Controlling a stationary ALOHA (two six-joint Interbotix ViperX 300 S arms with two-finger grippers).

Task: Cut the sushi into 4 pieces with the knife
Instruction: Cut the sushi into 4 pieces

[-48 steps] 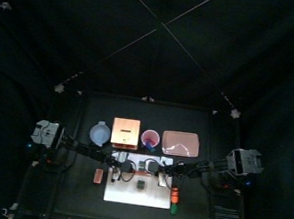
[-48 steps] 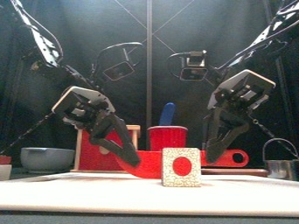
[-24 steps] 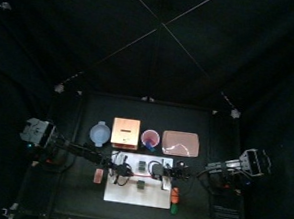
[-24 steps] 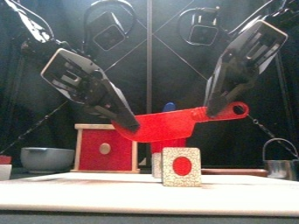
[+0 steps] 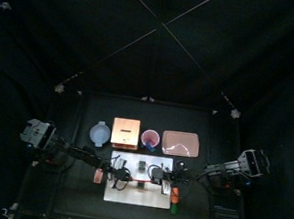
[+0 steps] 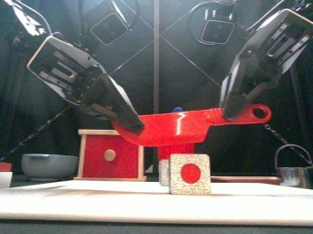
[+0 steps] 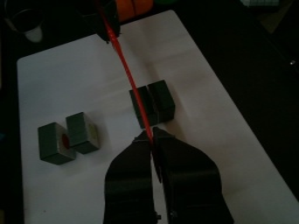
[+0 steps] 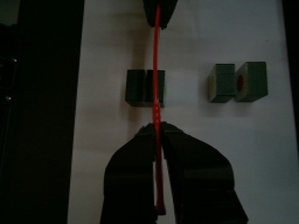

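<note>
Tool: red knife point(image 6: 184, 126) held level above white cutting board point(image 7: 211, 122), broad face toward front, clear of sushi.
Grip: left gripper point(image 7: 149, 133) jaws pressed together on blade end. Right gripper point(image 8: 156, 131) jaws pinching handle end, beside handle hole.
Alignment: in both wrist views, knife runs over one half of first sushi pair point(image 8: 145, 87).
Position: second sushi pair point(image 8: 237, 80) lies apart on same board, halves parted by gap.
Behind board: wooden box point(image 6: 110, 155), blue-grey bowl point(image 6: 49, 165).
</note>
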